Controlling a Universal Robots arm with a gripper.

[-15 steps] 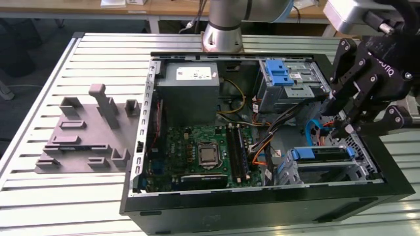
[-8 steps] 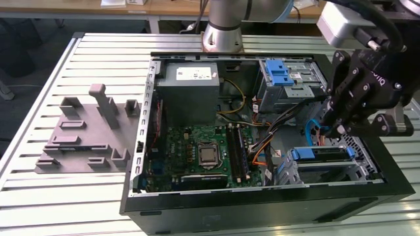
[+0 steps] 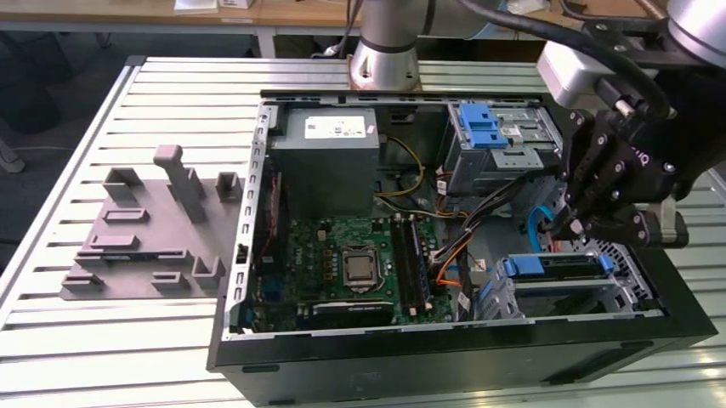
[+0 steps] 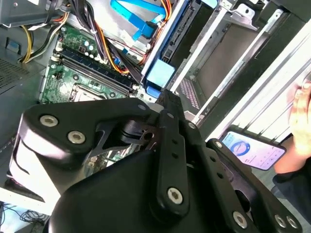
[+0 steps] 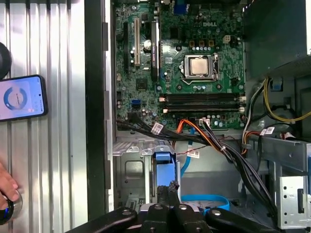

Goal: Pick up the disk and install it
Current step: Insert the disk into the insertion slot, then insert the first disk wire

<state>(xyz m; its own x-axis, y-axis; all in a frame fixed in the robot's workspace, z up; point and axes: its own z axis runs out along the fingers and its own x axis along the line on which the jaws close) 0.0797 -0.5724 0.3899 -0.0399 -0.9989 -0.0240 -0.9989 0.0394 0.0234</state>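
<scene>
The disk (image 3: 553,267) stands on edge in the bay at the front corner of the open computer case, on the exterior view's right, with its blue carrier end facing up. Both wrist views show that blue end (image 5: 163,158) (image 4: 157,75) with the drive's thin edge running behind it. My black gripper (image 3: 574,228) hangs just above this bay. Its fingers (image 5: 169,188) are shut together, with the tips over the disk's upper edge and nothing held between them.
A silver drive cage with a blue latch (image 3: 497,134) and a grey power supply (image 3: 329,140) sit at the case's back. Cables (image 5: 218,145) cross beside the bay, near the motherboard (image 3: 352,263). A grey fixture (image 3: 148,229), a phone (image 5: 22,97) and a person's hand (image 5: 7,187) are on the slatted table.
</scene>
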